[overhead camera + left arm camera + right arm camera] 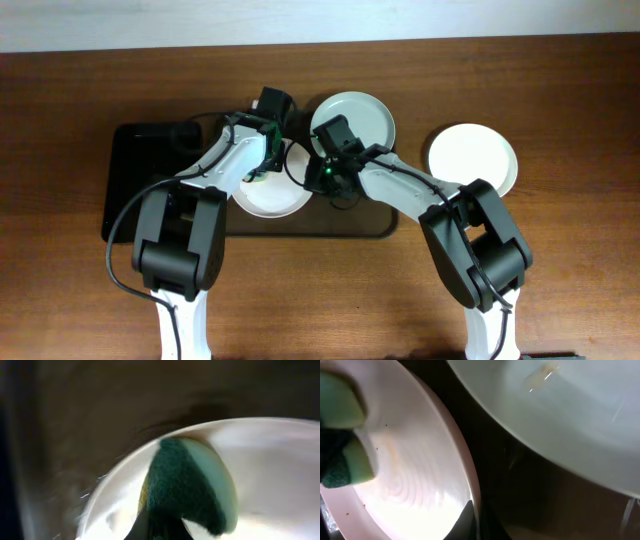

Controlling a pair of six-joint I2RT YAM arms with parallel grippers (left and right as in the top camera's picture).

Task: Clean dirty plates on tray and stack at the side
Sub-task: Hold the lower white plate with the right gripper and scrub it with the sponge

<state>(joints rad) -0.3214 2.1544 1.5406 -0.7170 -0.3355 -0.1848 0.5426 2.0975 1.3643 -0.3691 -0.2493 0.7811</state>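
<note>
A white dirty plate (282,200) lies on the dark brown tray (375,228). My left gripper (265,168) is shut on a green and yellow sponge (182,485) and presses it on this plate (280,460). My right gripper (322,180) is shut on the plate's right rim (467,475). In the right wrist view the sponge (342,455) lies at the plate's left, with faint orange smears near it. A second plate (360,118) sits at the tray's back and shows a small smear (542,372). A third plate (473,160) lies on the table, right of the tray.
The brown tray's glossy black left end lies partly under my left arm. The wooden table (580,270) extends in front and to the right. Both arms cross over the tray's middle, close to each other.
</note>
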